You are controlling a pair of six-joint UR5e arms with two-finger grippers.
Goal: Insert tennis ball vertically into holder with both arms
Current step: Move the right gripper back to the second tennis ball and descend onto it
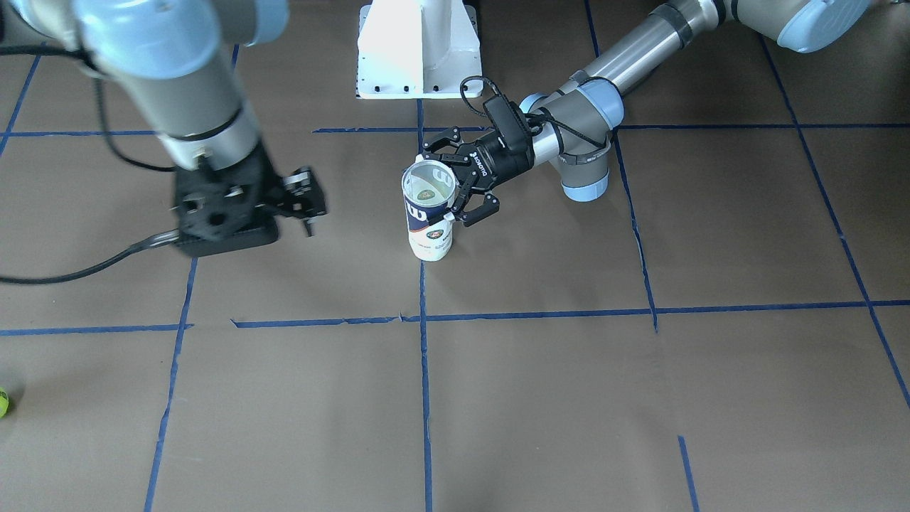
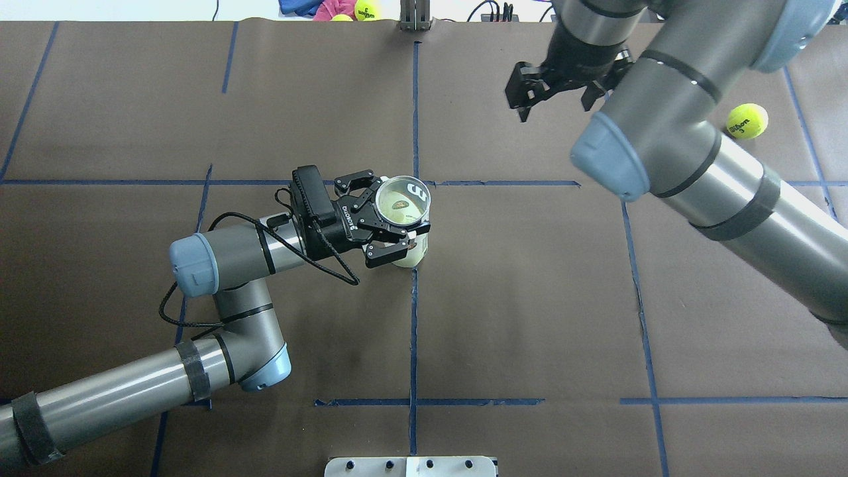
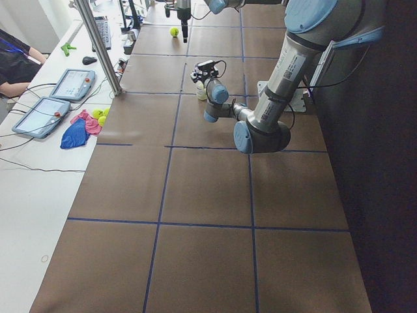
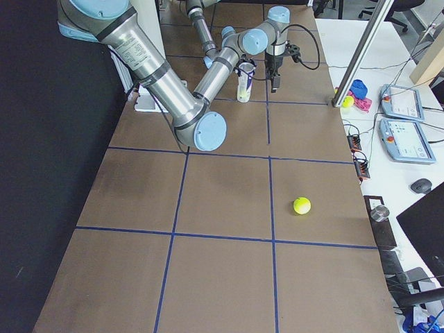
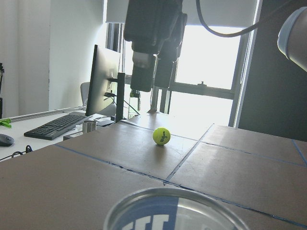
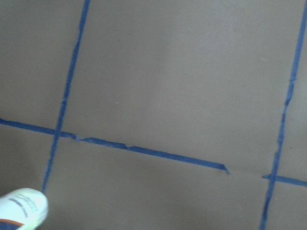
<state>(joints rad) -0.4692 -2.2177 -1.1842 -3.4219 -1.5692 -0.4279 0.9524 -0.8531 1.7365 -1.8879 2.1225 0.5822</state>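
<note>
The holder (image 2: 402,207), a clear can with a white and navy label, stands upright near the table's middle. A yellow-green shape shows inside the holder (image 1: 429,206) through its open top. My left gripper (image 2: 384,215) is at its side, jaws closed on the can, one finger on each side. The can's rim (image 5: 175,208) fills the bottom of the left wrist view. My right gripper (image 2: 555,101) hangs open and empty, far right of the holder and above bare table. A tennis ball (image 2: 747,121) lies on the table beyond it, also seen as a ball (image 5: 161,136).
A white pedestal (image 1: 419,50) stands at the robot's edge of the table. Blue tape lines (image 2: 413,298) cross the brown surface. A side bench (image 3: 39,189) carries tablets, cloths and more balls, with a person (image 3: 13,62) seated there. The holder's base (image 6: 21,208) shows in the right wrist view.
</note>
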